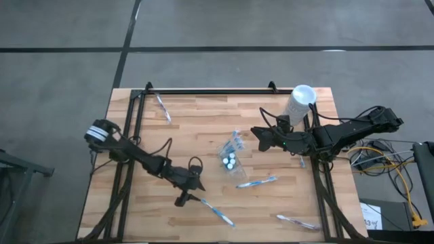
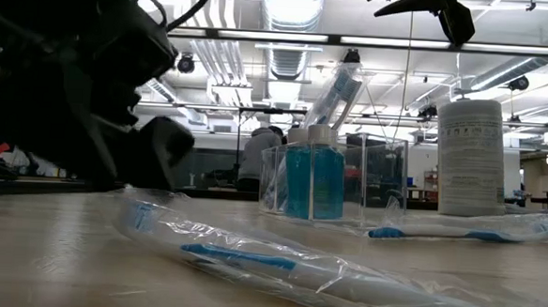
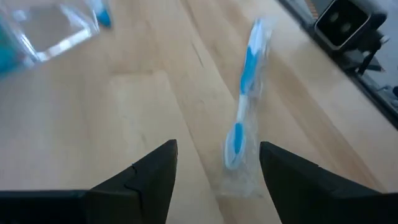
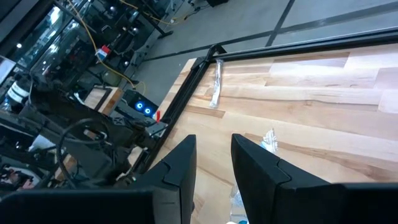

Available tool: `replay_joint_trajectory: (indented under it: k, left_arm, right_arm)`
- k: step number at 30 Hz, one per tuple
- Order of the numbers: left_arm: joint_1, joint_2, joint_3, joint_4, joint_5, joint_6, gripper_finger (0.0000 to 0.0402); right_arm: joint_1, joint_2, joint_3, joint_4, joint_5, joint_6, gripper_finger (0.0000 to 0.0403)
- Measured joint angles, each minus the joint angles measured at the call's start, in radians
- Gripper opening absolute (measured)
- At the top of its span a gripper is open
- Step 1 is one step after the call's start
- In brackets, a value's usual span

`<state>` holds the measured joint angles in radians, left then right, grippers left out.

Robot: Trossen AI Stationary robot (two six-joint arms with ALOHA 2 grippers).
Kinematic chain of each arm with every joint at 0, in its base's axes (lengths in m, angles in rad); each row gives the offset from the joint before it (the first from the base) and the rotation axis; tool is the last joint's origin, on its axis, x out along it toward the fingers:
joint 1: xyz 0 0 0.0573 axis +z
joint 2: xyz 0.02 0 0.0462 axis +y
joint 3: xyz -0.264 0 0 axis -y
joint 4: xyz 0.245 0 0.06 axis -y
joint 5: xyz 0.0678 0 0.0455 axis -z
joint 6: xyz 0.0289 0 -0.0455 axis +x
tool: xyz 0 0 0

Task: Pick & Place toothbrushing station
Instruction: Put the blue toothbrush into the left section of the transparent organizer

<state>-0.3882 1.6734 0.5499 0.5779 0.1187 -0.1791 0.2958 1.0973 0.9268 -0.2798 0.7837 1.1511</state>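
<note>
On the wooden table (image 1: 203, 122), the largest item is the tall white cylinder (image 1: 299, 103) at the far right corner; it is not part of the set and needs no handling.

The clear plastic box (image 1: 230, 150) sits near the table centre. It holds small blue white-capped tubes (image 1: 230, 161) and at least one brush. It is judged light, stiff-walled and not easily deformed; its smooth walls are likely slippery. Grip it at an upper edge, not across the contents.

Five wrapped toothbrushes lie loose:
- one near the far left rail (image 1: 163, 108);
- one just right of the box (image 1: 257, 181);
- one at the near right edge (image 1: 298, 221);
- one by the right rail, under the right arm;
- one toward the near edge, left of centre (image 1: 217, 212).

Each brush is judged light and stiff, but its loose crinkled wrapper can slide under the fingers. Grip across the middle of the handle, so that the fingers close on the rigid core and not on empty film.

The left gripper (image 3: 217, 163) hangs low over the near-centre brush (image 3: 244, 118). Its fingers are partly open and hold nothing; the brush's near end lies in the gap between them.

The right gripper (image 1: 260, 133) hovers above the table, just right of the box. Its fingers (image 4: 180, 163) stand slightly apart and hold nothing.
</note>
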Motion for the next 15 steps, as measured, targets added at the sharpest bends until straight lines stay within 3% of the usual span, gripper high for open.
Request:
replay_joint_trajectory:
  k: [15]
  left_arm:
    - [-0.026, 0.085, 0.022, 0.015, 0.003, -0.060, 0.0218]
  right_arm:
    - [0.000, 0.000, 0.000, 0.000, 0.000, -0.002, 0.0098]
